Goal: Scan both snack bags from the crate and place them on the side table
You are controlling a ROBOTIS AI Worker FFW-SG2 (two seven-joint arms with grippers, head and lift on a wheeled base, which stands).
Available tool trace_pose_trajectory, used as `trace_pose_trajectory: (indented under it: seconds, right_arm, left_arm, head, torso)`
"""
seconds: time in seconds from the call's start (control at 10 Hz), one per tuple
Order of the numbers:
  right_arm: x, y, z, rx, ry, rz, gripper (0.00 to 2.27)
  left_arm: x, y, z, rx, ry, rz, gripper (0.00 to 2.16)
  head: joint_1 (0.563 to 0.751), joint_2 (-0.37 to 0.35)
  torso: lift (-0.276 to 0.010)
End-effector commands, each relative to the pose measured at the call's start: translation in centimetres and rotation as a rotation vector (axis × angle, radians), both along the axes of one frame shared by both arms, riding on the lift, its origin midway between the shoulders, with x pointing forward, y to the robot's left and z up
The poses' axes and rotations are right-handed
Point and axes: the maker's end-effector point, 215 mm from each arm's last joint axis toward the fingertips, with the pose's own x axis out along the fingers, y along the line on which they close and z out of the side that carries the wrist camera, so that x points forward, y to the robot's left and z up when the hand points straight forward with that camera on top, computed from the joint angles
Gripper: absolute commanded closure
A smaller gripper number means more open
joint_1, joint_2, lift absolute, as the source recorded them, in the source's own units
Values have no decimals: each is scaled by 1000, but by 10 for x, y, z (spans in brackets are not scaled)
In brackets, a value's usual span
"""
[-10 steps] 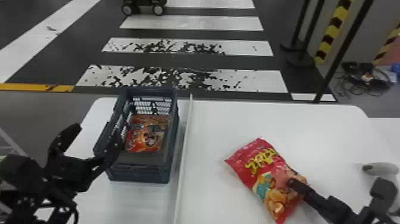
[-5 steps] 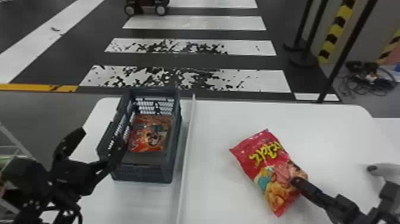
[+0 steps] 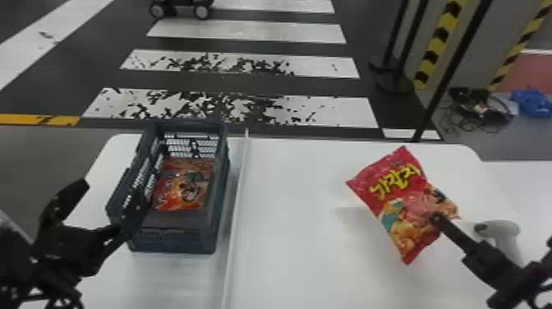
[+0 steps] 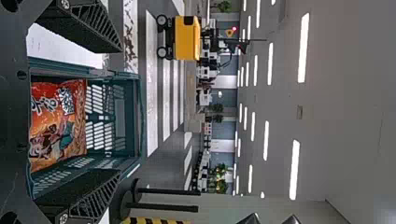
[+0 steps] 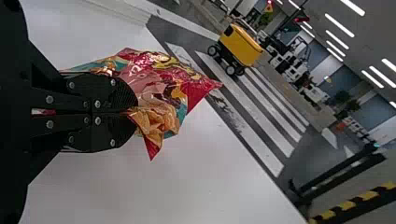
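We find the left hand [image 3: 110, 198] released, fingers apart, at the near left of the crate [image 3: 224, 193]. We record the orange bag [image 3: 182, 185] lying inside that crate. Farther right, we observe the red bag [image 3: 404, 201] above the bench [image 3: 291, 213], clenched by the right hand [image 3: 436, 220]. We note the scanner [image 3: 503, 232] beyond it, rightmost.

In front of me stands my white table [image 3: 295, 185], and past it runs a dark floor [image 3: 287, 84] painted with a white crosswalk [image 3: 246, 31], its nearer bars flecked black. Off to my right I see black poles [image 3: 451, 70], yellow-and-black striping [image 3: 441, 35] and tangled cables [image 3: 456, 119] on grey floor. Farther back, a yellow wheeled cart [image 4: 186, 38], green plants [image 4: 218, 172], and long bright lights [image 4: 294, 170] across my grey ceiling [image 4: 336, 116]
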Motion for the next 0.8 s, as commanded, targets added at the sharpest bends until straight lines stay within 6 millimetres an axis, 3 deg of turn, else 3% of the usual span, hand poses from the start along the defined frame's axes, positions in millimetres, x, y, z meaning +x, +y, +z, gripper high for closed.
trace_pose_trajectory:
  seconds: [0.0,0.2,0.4,0.5,0.7]
  right_arm:
    - [9,-8,60,-336,-142,-43,2246]
    - [15,26,84,-693,-212,-13,2246]
    - [17,80,88,-999,-308,36,2246]
    - [16,106,79,-1165,-342,69,2246]
    - [13,128,39,-1442,-324,139,2246]
  left_arm:
    - [0,2,0,-3,-5,6,73]
    - [-1,2,-1,-13,-8,0,73]
    - [-3,4,3,-22,-29,-6,76]
    - [-5,10,3,-20,-27,3,76]
    - [-7,16,0,-26,-22,10,76]
  head:
    - [695,-74]
    - [695,-93]
    - [695,-51]
    - [695,-15]
    - [695,52]
  torso:
    - [-98]
    - [-98]
    - [-98]
    - [-98]
    - [-98]
